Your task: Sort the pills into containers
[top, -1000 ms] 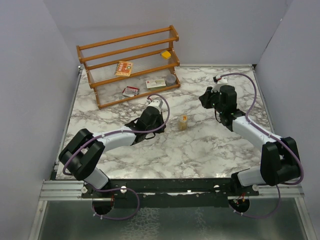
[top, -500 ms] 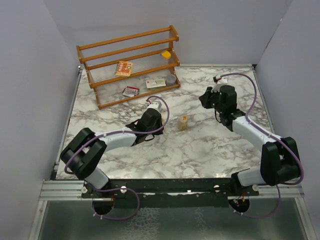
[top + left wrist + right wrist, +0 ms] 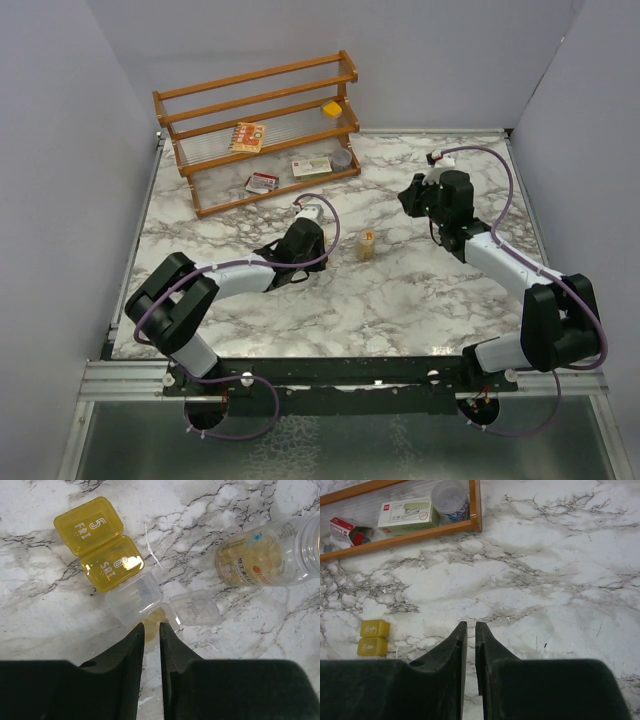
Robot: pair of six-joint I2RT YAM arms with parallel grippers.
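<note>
Near left tool [image 3: 152, 630], slightly spread | yellow pill box [image 3: 100, 545], lids FRI, SAT | right tool [image 3: 471, 630] nearly closed

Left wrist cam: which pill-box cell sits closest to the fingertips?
The clear cell, just beyond the left gripper; the yellow SAT cell and FRI cell lie farther off.

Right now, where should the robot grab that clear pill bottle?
Probably around the labelled middle of the bottle, a pincer finger on each curved side, coming from the right arm's side: open tabletop there, while the pill organiser crowds the other side.
</note>
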